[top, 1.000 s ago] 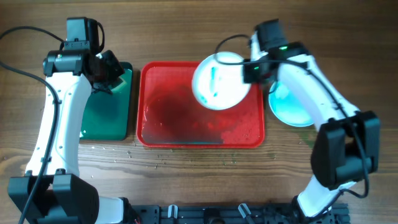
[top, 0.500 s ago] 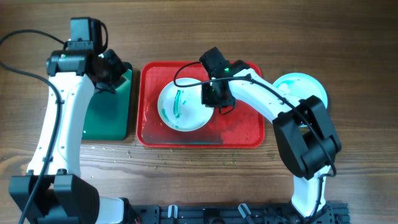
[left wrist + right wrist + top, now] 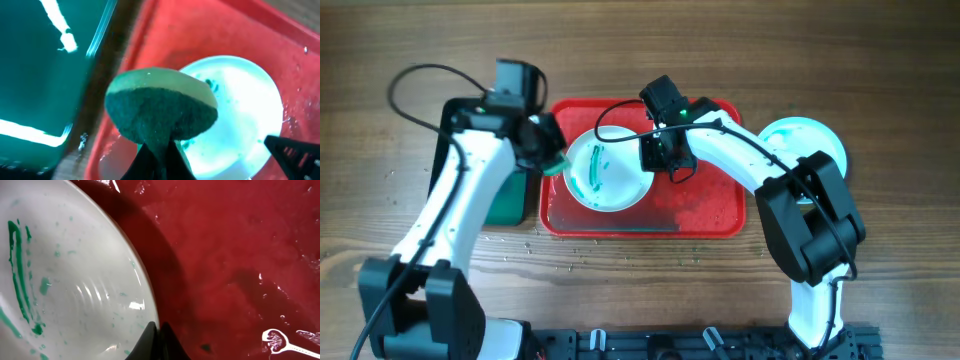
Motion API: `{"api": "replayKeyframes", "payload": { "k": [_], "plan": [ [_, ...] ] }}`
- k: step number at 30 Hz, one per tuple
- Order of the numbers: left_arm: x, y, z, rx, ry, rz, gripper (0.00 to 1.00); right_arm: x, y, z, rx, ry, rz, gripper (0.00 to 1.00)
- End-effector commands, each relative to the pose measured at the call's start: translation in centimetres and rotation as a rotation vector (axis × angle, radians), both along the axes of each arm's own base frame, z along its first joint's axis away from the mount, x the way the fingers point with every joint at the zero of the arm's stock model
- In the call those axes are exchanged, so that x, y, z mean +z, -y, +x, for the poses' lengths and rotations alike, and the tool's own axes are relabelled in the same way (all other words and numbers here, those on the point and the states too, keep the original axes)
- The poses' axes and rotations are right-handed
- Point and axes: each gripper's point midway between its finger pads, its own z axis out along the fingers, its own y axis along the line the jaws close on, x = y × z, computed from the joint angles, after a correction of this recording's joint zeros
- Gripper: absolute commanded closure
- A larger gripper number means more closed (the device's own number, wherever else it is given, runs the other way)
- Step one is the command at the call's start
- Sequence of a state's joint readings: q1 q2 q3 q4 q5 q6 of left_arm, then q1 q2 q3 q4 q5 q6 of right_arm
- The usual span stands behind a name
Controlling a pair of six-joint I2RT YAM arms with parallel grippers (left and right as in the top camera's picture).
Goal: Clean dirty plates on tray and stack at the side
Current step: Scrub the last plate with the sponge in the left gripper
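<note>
A white plate (image 3: 607,171) smeared with teal-green streaks sits in the red tray (image 3: 705,212), toward its left side. My right gripper (image 3: 654,160) is shut on the plate's right rim; the right wrist view shows the fingers (image 3: 158,339) pinching the rim of the plate (image 3: 65,280) over the wet tray (image 3: 240,250). My left gripper (image 3: 552,160) is shut on a green sponge (image 3: 161,107) and holds it at the plate's left edge, just above the plate (image 3: 240,110). Another plate (image 3: 810,140) lies on the table right of the tray.
A dark green tray (image 3: 505,195) lies left of the red tray, partly under my left arm; it shows in the left wrist view (image 3: 45,65). Water drops speckle the table in front of the trays. A cable loops over the red tray's back edge.
My left arm swung right from the green tray with the sponge to the plate's left edge. My right gripper lowered the plate into the red tray and has shifted it slightly.
</note>
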State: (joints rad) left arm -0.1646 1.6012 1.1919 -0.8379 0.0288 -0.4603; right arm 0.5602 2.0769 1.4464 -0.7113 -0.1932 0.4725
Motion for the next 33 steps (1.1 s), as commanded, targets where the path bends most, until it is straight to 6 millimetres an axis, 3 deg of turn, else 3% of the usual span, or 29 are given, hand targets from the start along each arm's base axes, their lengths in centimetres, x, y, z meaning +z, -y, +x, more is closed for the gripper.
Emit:
{"api": "replayKeyframes", "payload": {
  "k": [1,6,9,13,15,17,20,22,24,26,29,33],
  "plan": [
    [-3.4,2.3,-1.2,-0.153,0.005,0.0,0.96,-1.3,-0.4,-0.6,0.035,-0.035,0.011,0.96],
    [-6.2,3.8,-1.4,-0.254,0.079,0.014,0.96,-1.2,-0.5,-0.5,0.041,-0.032,0.016,0.96],
    [-8.6,3.7,-0.8,-0.263,0.119,0.039,0.96,-1.1,-0.8,-0.7,0.064,-0.035,0.034,0.96],
    [-11.7,3.4,-1.2,-0.261,0.058,0.058,0.96,-1.1,-0.8,-0.7,0.065,-0.034,0.035,0.96],
    [-13.0,4.0,-2.4,-0.281,-0.005,0.014,0.96,-1.1,-0.8,-0.7,0.065,-0.034,0.035,0.96],
    [-13.0,6.8,-4.1,-0.388,-0.053,-0.142,0.96,-1.1,-0.8,-0.7,0.065,-0.034,0.035,0.96],
    [-10.3,12.4,-6.9,-0.647,-0.043,-0.491,0.96,-1.1,-0.9,-0.5,0.065,-0.027,0.038,0.96],
    [-8.9,13.8,-7.7,-0.707,-0.028,-0.603,0.96,-1.1,-1.0,-0.4,0.065,-0.024,0.04,0.96],
    [-9.4,13.4,-7.2,-0.7,-0.015,-0.556,0.96,-1.1,-1.0,-0.5,0.064,-0.025,0.04,0.96],
    [-10.8,11.6,-5.6,-0.629,-0.006,-0.413,0.96,-1.1,-1.0,-0.5,0.064,-0.026,0.039,0.96],
    [-12.3,7.9,-2.5,-0.433,0.034,-0.177,0.96,-1.1,-0.9,-0.5,0.064,-0.028,0.039,0.96],
    [-11.6,3.0,2.2,-0.055,0.171,0.034,0.96,-1.1,-1.0,-0.5,0.065,-0.027,0.043,0.96]
  ]
}}
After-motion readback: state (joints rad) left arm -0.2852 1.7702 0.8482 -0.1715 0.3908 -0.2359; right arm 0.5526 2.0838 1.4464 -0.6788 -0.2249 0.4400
